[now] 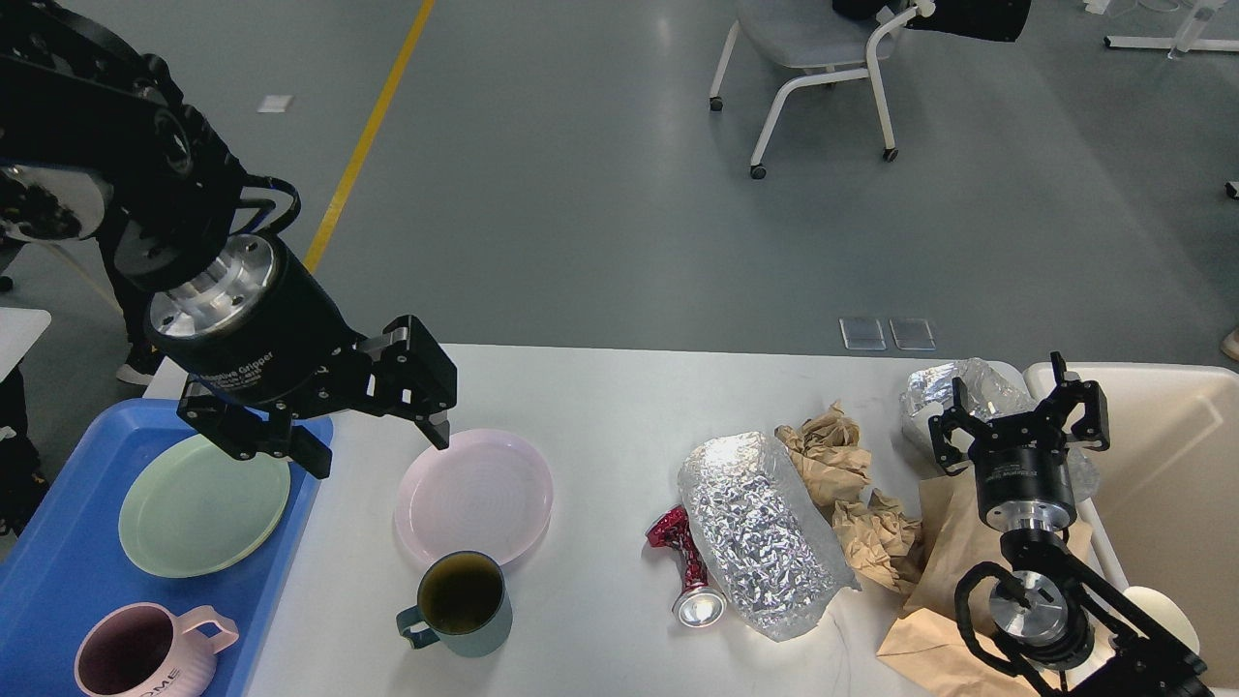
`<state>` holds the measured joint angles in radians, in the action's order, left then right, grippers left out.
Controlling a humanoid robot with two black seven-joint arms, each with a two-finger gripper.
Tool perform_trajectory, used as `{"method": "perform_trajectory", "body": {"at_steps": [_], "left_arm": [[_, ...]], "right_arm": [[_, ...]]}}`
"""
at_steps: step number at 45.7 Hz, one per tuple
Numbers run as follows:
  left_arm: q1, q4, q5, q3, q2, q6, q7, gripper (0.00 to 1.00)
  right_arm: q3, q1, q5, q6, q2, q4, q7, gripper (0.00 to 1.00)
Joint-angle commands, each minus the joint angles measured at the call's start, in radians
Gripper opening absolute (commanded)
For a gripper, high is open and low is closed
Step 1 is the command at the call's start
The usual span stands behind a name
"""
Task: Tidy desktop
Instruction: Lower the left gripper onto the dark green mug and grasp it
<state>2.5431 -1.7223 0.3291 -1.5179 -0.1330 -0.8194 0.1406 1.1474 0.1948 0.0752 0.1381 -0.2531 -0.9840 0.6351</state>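
Note:
The white desktop [619, 397] carries a pink plate [474, 496], a dark teal mug [462, 602], a crushed red can [685, 566], a large foil bag [760, 532], crumpled brown paper [857, 494], a flat brown paper bag [944, 571] and a second foil wad [953, 392]. My left gripper [379, 451] hangs open well above the pink plate's left rim, holding nothing. Over the brown paper bag at the right, my right gripper [1021, 411] stands open and empty.
A blue tray [58, 571] at the left edge holds a pale green plate [203, 503] and a pink mug [145, 653]. A beige bin [1171, 484] sits at the right edge. A wheeled chair [813, 68] stands on the floor beyond the table.

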Motion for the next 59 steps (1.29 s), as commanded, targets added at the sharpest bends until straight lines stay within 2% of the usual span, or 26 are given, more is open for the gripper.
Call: {"method": "perform_trajectory", "body": {"at_steps": [1,12,25,37,46,59], "left_arm": [[-0.121,0.0,-0.005,-0.002,0.001,0.087,-0.003,0.89],[-0.363,0.018,-0.102,0.051,-0.014,0.269,-0.024,0.88],[-0.615,0.124,-0.229,0.116,-0.025,0.483,-0.027,0.87],[-0.738,0.202,-0.283,0.194,-0.025,0.523,-0.027,0.87],[-0.793,0.236,-0.295,0.196,-0.014,0.606,-0.041,0.87],[-0.883,0.305,-0.331,0.209,0.018,0.612,-0.041,0.87]], "right_arm": [[0.0,0.0,0.0,0.0,0.0,-0.001,0.0,1.0],[0.0,0.0,0.0,0.0,0.0,0.001,0.0,1.0],[0.0,0.0,0.0,0.0,0.0,0.001,0.0,1.0],[0.0,0.0,0.0,0.0,0.0,0.001,0.0,1.0],[0.0,0.0,0.0,0.0,0.0,-0.001,0.0,1.0],[0.0,0.0,0.0,0.0,0.0,0.001,0.0,1.0]]}}
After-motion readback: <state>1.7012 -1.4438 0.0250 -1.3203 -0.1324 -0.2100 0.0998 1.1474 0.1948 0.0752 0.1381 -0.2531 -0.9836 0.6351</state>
